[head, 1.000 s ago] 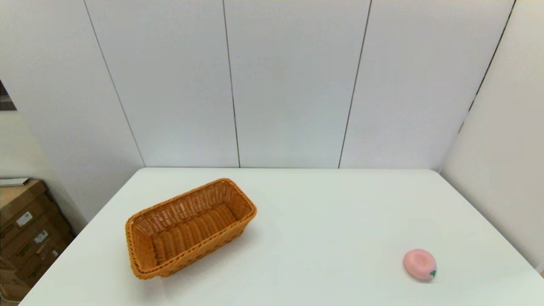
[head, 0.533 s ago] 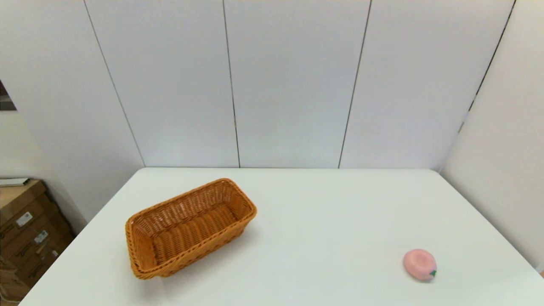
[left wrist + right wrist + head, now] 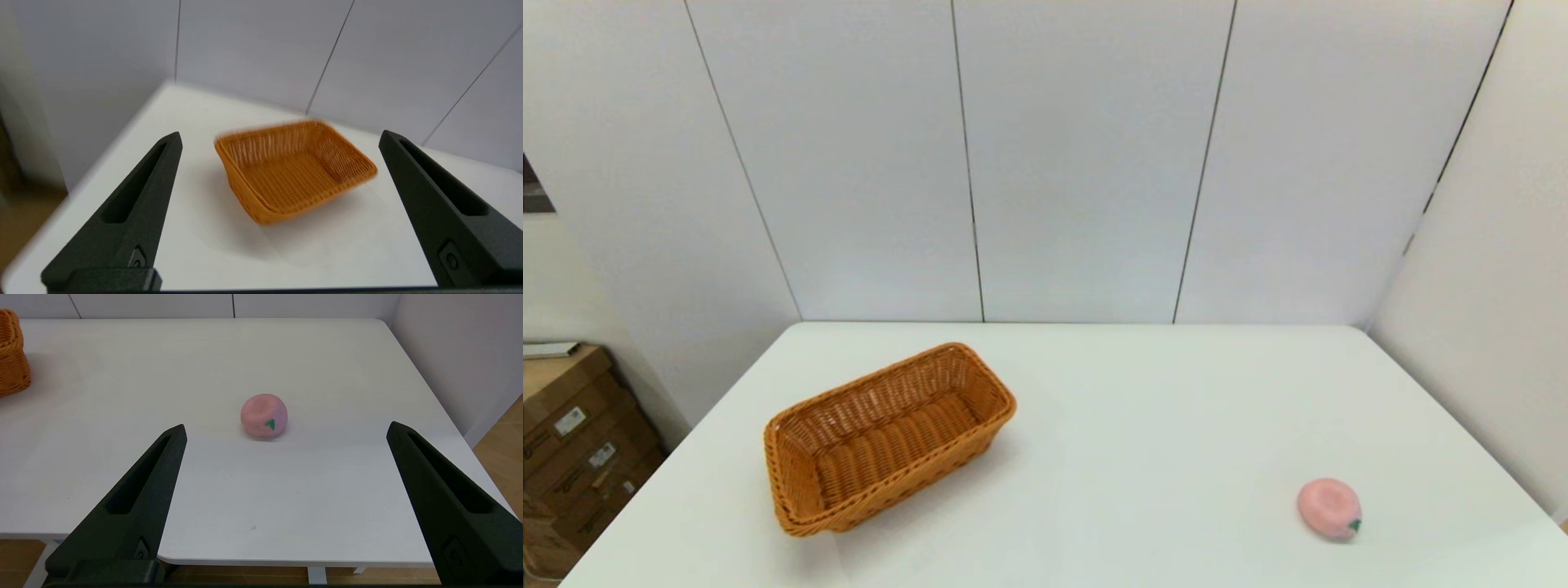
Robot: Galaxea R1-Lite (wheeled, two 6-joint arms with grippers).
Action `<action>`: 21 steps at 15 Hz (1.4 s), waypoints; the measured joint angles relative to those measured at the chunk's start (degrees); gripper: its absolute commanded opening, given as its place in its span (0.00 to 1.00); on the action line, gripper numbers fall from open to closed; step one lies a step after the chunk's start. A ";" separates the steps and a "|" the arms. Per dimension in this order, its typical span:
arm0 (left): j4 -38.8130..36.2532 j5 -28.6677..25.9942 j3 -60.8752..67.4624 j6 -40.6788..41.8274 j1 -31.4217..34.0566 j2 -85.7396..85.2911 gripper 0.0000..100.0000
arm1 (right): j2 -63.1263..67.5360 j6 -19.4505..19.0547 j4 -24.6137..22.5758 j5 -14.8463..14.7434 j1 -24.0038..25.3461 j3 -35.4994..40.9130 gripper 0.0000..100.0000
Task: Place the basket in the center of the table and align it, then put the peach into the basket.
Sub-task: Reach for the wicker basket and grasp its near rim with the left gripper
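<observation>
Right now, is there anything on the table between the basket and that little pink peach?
Nothing: in the head view only bare white table lies between the basket and the peach. The right wrist view shows the same.

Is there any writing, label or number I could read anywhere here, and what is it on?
No readable text anywhere.
White labels on the cardboard boxes beside the table: too small to read.
Basket: no writing.
Peach: no writing, only a green leaf mark.
</observation>
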 measured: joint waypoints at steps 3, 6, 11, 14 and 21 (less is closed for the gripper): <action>1.07 0.09 -5.27 -9.22 0.02 23.47 1.00 | 0.00 0.07 0.00 0.06 0.04 0.02 1.00; 0.55 0.00 -10.85 -18.25 0.05 49.18 1.00 | 0.00 0.05 -0.02 0.06 0.04 0.02 1.00; -0.39 -1.62 -21.77 -30.96 0.00 83.77 1.00 | 0.00 0.05 0.00 0.02 0.01 0.02 1.00; -2.76 -2.91 -26.01 -33.91 -0.11 94.09 1.00 | 0.00 0.05 -0.02 0.02 0.04 0.02 1.00; -3.15 -4.18 -27.84 -34.40 -0.68 99.18 0.00 | 0.00 0.05 -0.02 0.00 0.04 0.00 1.00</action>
